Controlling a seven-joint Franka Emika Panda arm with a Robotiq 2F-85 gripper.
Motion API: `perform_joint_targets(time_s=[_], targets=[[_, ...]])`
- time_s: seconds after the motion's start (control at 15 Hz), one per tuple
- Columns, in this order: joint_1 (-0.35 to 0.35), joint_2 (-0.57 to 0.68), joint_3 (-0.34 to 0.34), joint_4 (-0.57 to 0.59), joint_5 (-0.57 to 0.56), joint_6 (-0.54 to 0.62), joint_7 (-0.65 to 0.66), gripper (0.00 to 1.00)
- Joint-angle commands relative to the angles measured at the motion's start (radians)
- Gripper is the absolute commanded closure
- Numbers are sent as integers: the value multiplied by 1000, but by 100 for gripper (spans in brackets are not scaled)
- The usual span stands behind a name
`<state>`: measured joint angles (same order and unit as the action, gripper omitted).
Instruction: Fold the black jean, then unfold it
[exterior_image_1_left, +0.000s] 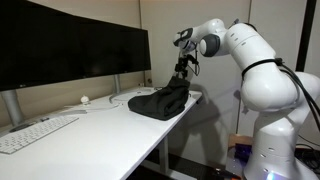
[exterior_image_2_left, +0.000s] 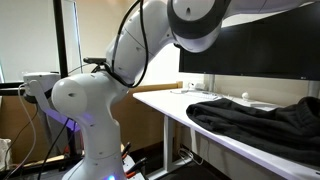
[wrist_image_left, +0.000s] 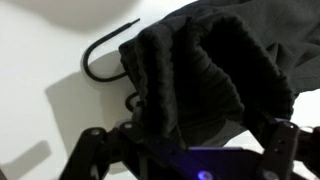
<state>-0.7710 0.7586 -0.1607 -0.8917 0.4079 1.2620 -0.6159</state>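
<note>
The black jean (exterior_image_1_left: 160, 101) lies bunched in a wrinkled heap at the far end of the white desk (exterior_image_1_left: 100, 135); it is also the dark pile (exterior_image_2_left: 258, 118) on the desk in both exterior views. My gripper (exterior_image_1_left: 181, 70) hangs tilted over the heap's raised end, its tips at the cloth. In the wrist view a thick fold of the jean (wrist_image_left: 190, 75) fills the space between my spread fingers (wrist_image_left: 88, 148), and the gripper (wrist_image_left: 186, 145) is open. The cloth hides the desk beneath it.
Two black monitors (exterior_image_1_left: 70, 45) stand along the back of the desk, with a white keyboard (exterior_image_1_left: 35, 133) and a small white object (exterior_image_1_left: 85, 99) in front. A black drawstring (wrist_image_left: 100, 62) curls beside the jean. The robot's white base (exterior_image_2_left: 85, 110) stands off the desk's long front side.
</note>
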Motion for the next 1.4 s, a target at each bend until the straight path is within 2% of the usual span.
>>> perform_joint_targets(time_s=[0.0,0.67,1.33], targets=[[-11,19,6,25,21,-32,30,0],[-4,14,25,35,28,-40,30,0],[-16,26,24,45,26,-107,27,0]])
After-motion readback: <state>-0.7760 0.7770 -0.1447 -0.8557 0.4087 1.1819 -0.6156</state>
